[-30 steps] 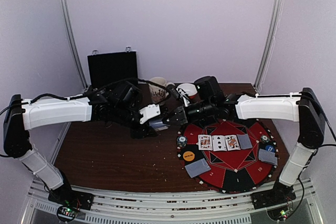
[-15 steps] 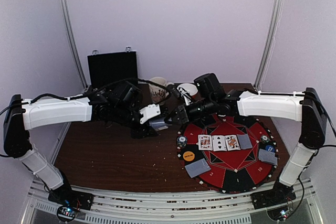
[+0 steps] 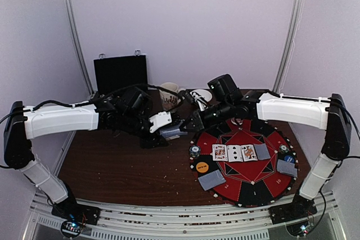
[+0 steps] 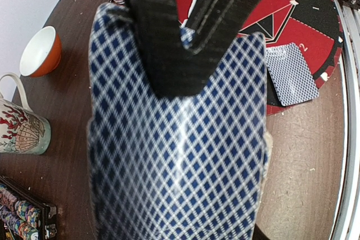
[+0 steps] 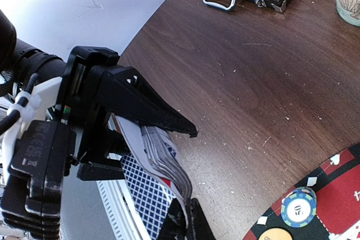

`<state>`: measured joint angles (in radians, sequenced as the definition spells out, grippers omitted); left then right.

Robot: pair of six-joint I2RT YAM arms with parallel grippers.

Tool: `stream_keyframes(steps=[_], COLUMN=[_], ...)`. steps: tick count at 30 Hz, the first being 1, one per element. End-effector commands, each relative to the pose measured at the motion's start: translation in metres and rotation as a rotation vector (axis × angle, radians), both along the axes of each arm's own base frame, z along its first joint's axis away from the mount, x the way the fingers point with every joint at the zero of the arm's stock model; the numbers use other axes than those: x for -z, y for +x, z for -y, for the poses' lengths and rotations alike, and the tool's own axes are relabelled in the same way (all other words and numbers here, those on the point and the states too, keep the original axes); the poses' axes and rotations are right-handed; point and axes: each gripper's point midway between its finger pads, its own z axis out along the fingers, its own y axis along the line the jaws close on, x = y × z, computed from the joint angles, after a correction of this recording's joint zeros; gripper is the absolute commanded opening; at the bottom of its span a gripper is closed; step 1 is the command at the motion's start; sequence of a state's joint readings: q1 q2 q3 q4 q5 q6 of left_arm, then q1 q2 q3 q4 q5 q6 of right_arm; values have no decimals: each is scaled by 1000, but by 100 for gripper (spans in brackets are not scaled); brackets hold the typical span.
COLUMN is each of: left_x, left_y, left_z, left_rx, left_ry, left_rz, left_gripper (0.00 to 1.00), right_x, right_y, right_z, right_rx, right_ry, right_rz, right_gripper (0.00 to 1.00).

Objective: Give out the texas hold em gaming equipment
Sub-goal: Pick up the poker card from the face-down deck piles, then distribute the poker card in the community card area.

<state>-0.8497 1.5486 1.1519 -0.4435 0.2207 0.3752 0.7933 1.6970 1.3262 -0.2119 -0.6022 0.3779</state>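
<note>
The left gripper is seen clamped on a stack of playing cards, blue-checked backs towards the camera. One face-down card is noted at the edge of the red-and-black mat, upper right. An orange bowl, a patterned mug and a black case are recorded at left on the wooden table.

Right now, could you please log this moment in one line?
left pincer: shut on deck | right pincer: shut at deck edge | mat: three face-up cards

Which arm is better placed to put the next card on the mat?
Right: the right gripper, near the mat, is shut on a card; the left gripper holds the deck.
</note>
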Motion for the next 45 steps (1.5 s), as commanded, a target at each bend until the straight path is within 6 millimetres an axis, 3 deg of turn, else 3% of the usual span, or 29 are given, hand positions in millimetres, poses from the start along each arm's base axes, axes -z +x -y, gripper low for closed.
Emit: stream_keyframes(steps=[1,7,12,14,17,20,24,31,41,45], left_x=[-15,-16,-17,-17,-18,-19,-18,-16,-16,-14], left_y=[2,2,2,2,1,1,1,2,2,2], left_z=[8,7,7,7,8,7,7,8,7,7], left_rx=[20,20,20,21,22,21,20,21,18,20], left_ry=[-46,-47,-50,-50,-53,-54,-50,-48,-44,-43], left_rz=[26,28,28,28,29,30,29,26,29,25], left_gripper=[44,44,44,44,44,44,44,44,44,44], right_x=[-1,-10,-40,-49,-30,7,47,96,144,148], right_y=[10,19,44,60,76,62,35,20,10,6], right_z=[22,41,87,122,210,284,343,381,401,409], right_rx=[59,120,349,520,910,1211,1436,1525,1542,1593], right_ry=[-87,-91,70,143,153,69,7,-117,-211,-206], right_rz=[28,42,55,52,3,-44,-82,-139,-243,-239], right_gripper=[0,0,0,0,0,0,0,0,0,0])
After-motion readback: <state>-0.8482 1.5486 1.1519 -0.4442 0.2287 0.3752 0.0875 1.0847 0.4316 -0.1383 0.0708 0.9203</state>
